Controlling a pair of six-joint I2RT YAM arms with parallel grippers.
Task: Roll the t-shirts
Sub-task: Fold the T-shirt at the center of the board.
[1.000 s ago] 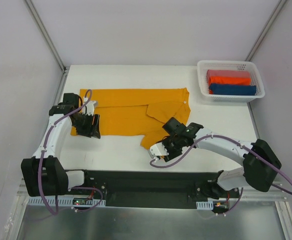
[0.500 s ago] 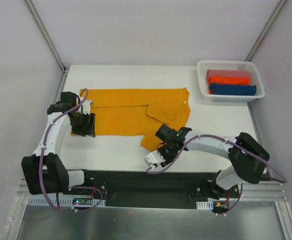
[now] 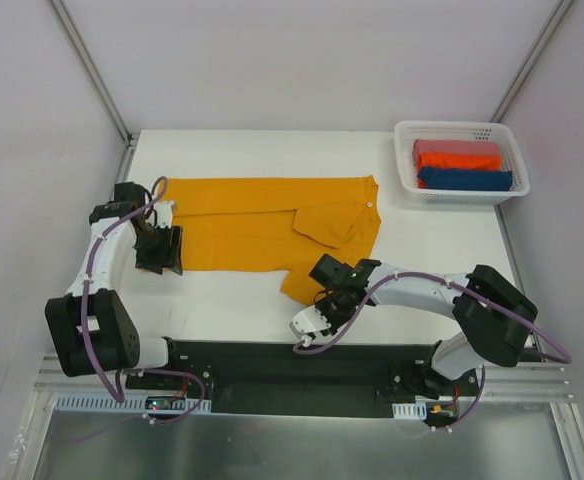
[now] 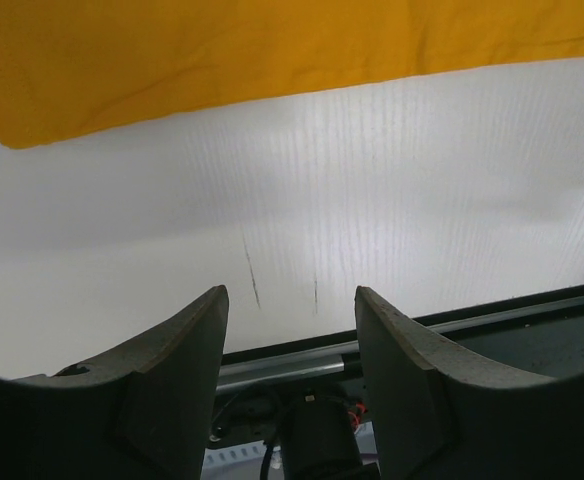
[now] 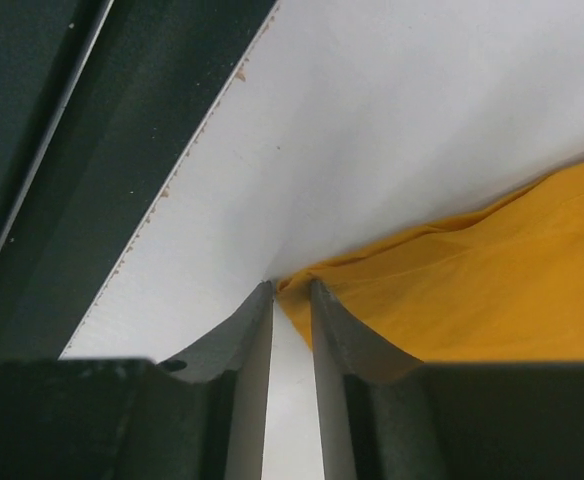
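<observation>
Where the table (image 3: 227,295) meets its left side, the left gripper (image 3: 162,252) hangs over the left end of the t-shirt (image 3: 242,220). In its wrist view the fingers (image 4: 187,340) stand well apart with nothing between them, only bare white table below, and the shirt's hem (image 4: 222,50) lies beyond the tips without touching them.

The mustard-yellow shirt is spread flat across the middle of the table, its collar end folded over towards the right and one corner reaching towards the near edge.

At that near corner sits the right gripper (image 3: 307,298), low over the table. Seen from its own wrist, the fingers (image 5: 247,340) are drawn close, leaving a thin slit through which the white table shows. The cloth's corner (image 5: 492,280) comes right up to the tips, against the right-hand one; I cannot tell whether any fabric is pinched.

Far right, at the back corner, a white basket (image 3: 404,170) holds a red-orange bundle (image 3: 457,155) and a blue bundle (image 3: 467,179), well apart from the shirt.
</observation>
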